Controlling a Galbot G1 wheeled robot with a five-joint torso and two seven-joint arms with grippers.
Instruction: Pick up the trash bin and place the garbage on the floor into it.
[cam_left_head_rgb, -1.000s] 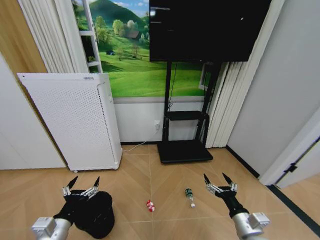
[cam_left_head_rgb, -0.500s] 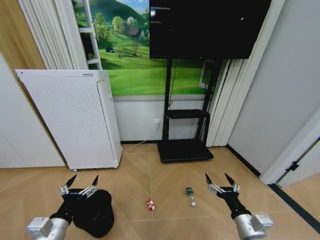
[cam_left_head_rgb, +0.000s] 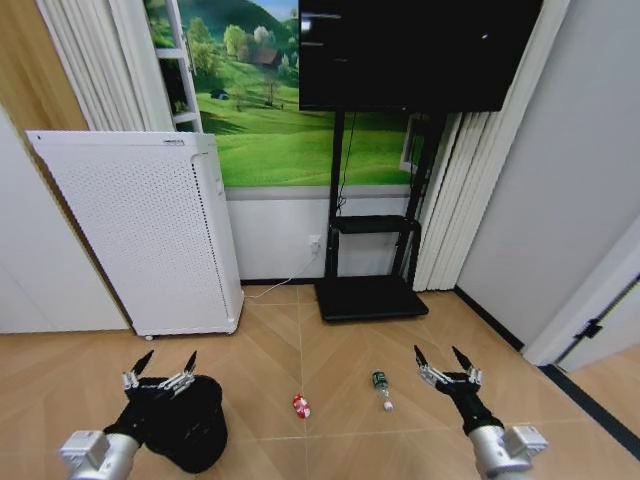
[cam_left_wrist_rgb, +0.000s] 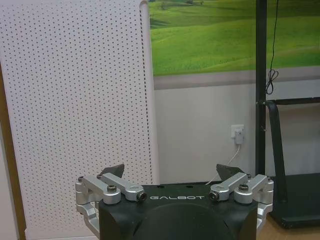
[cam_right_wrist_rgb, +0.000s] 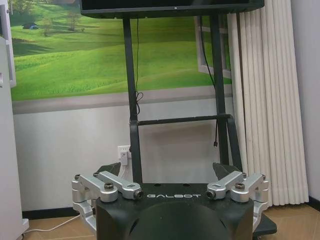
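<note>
Left pincer (cam_left_head_rgb: 160, 375) hangs spread and empty over the trash bin (cam_left_head_rgb: 190, 425), lower left; right pincer (cam_left_head_rgb: 446, 368) likewise open, lower right. Wrapper (cam_left_head_rgb: 300, 405) and bottle (cam_left_head_rgb: 381, 386) await pickup mid-floor.

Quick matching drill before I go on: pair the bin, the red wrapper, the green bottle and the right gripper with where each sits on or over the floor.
1 trash bin
2 red wrapper
3 green bottle
4 right gripper

A open, right of the bottle
B under the left gripper
C between bin and bottle
D between wrapper and right gripper

Pairs: 1-B, 2-C, 3-D, 4-A
</note>
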